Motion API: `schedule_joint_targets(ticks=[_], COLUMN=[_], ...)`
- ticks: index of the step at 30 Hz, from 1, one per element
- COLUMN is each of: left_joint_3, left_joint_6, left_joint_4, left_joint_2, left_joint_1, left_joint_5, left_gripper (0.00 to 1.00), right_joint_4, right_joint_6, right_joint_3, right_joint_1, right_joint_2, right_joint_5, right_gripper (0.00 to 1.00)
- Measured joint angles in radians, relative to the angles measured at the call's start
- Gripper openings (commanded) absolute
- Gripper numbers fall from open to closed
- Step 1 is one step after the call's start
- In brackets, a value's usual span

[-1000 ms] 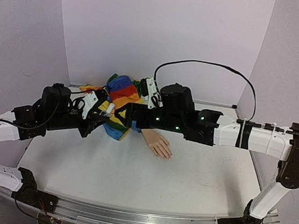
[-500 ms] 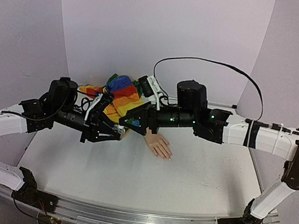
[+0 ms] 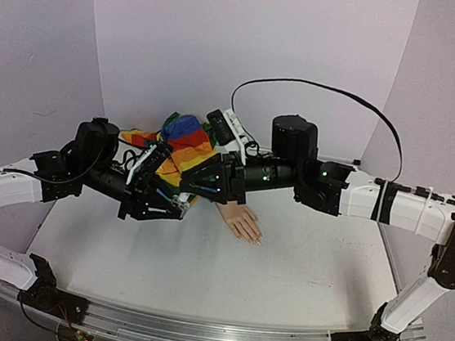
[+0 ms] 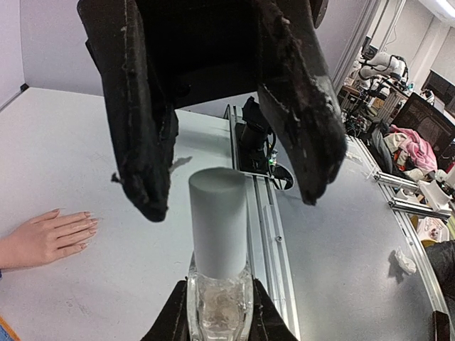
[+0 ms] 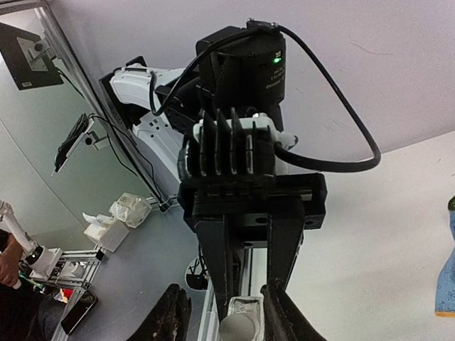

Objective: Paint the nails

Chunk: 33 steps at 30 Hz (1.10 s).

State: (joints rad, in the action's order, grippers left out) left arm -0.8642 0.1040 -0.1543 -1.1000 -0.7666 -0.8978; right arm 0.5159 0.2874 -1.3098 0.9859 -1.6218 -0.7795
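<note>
A small clear bottle [image 4: 217,309] with a white cap [image 4: 218,220] is held off the table, and my left gripper [image 4: 218,312] is shut on its glass body. My right gripper [image 4: 231,202] faces it, open, its two fingers [image 4: 142,142] standing either side of the cap with a gap on both sides. In the right wrist view the cap [image 5: 238,328] lies between the right gripper [image 5: 227,323] fingertips. The two grippers meet over the rainbow sleeve [image 3: 183,142]. The peach mannequin hand [image 3: 240,220] lies flat, its pale nails [image 4: 87,226] pointing away from the sleeve.
A metal rail [image 4: 259,234] runs along the table's near edge. The right arm's black cable [image 3: 319,90] loops above it. Purple walls [image 3: 249,50] close the back and sides. The white tabletop [image 3: 223,277] stretches in front of the hand.
My right gripper has moved a little to the right and toward the front until its fingers straddle the bottle's cap, and they have narrowed. My left gripper has swung the bottle toward it.
</note>
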Motion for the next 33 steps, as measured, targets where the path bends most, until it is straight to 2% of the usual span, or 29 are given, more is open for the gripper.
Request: schedule_joint_targets(ticks=[6,11,19,23,33], left_joint_3=[0.000,0.000,0.000,0.000,0.011], left_joint_6=[0.000,0.000,-0.003,-0.007,-0.008], left_joint_4=[0.000,0.000,0.002,-0.001,-0.057], left_joint_2=[0.000,0.000,0.002,0.019,0.077], left_joint_1=[0.000,0.000,0.000,-0.004,-0.009], left_joint_5=[-0.001,-0.001,0.030,0.122,0.498], left_gripper=[0.00,0.00,0.00,0.00,0.00], right_joint_4=[0.007,0.008,0.016,0.037,0.141], right_joint_6=[0.002,0.007,0.009,0.013,0.089], right_joint_3=[-0.002,-0.004,-0.004,-0.004,-0.058], right_joint_1=[0.000,0.000,-0.001,-0.006,-0.010], right_joint_2=[-0.028,-0.043,-0.045,-0.052,-0.163], right_joint_5=[-0.027,-0.034,-0.033,0.002,0.175], right_gripper=[0.33,0.22,0.11,0.00,0.00])
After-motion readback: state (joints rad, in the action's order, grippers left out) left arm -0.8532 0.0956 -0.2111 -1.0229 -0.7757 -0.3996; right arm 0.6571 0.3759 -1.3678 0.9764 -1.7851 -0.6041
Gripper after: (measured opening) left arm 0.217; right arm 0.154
